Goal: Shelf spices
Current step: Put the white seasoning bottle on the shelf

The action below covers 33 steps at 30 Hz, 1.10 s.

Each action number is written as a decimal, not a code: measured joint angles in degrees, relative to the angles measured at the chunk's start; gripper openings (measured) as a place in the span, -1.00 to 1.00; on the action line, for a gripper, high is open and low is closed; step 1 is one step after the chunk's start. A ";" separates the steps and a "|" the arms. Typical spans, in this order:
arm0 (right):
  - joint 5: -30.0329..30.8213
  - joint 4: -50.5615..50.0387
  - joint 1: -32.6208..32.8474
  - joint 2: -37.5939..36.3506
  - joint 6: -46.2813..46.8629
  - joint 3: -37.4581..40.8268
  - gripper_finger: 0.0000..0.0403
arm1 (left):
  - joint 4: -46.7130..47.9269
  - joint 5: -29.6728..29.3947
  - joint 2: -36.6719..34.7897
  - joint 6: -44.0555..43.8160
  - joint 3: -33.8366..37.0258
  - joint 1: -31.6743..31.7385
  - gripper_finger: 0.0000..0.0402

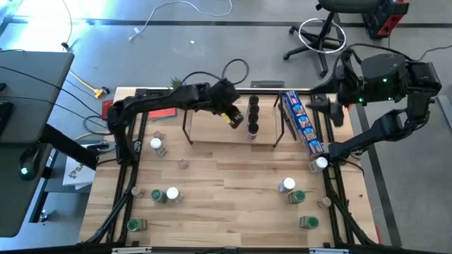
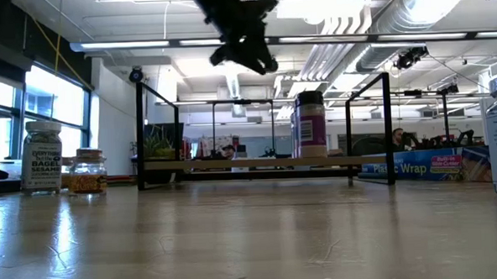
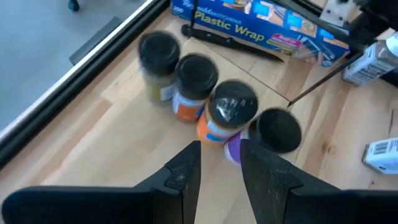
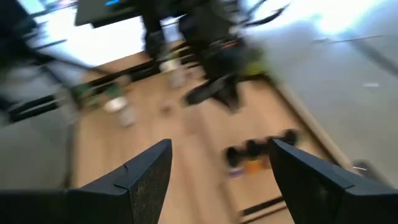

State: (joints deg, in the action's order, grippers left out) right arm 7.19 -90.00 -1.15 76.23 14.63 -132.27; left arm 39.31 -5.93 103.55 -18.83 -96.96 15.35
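Left wrist view: left tool (parted, empty) hovers above four shelved spices.

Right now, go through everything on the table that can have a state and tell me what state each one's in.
shelf: standing, four jars in a row on it
shelved jars: upright, lids on
left gripper: empty, open a little, above the shelved jars
right gripper: open wide, empty
loose jars: on the table, not yet shelved
plastic wrap box: closed, lying flat beside the shelf
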 joint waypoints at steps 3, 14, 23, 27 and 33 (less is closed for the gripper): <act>-6.73 0.02 4.05 1.84 -0.10 0.08 0.31 | -3.90 -0.07 -6.42 -3.27 8.04 -0.51 -0.47; -19.88 1.59 26.61 6.96 9.78 32.72 0.31 | -2.01 -4.09 -24.01 -6.53 20.45 -6.64 -0.47; -19.64 10.52 33.11 6.94 28.08 53.75 0.40 | 2.29 -7.82 -33.69 -8.25 27.28 -14.54 -0.47; -19.28 11.97 32.34 6.92 33.22 58.58 0.53 | 2.48 -8.35 -36.44 -9.78 30.47 -17.81 -0.47; -16.39 16.79 30.30 6.92 29.99 63.90 0.64 | 3.30 -8.38 -38.54 -12.87 33.03 -22.32 -0.47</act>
State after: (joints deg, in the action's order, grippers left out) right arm -9.19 -73.20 29.15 83.15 44.62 -68.37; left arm 42.61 -14.31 65.01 -31.70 -63.93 -6.97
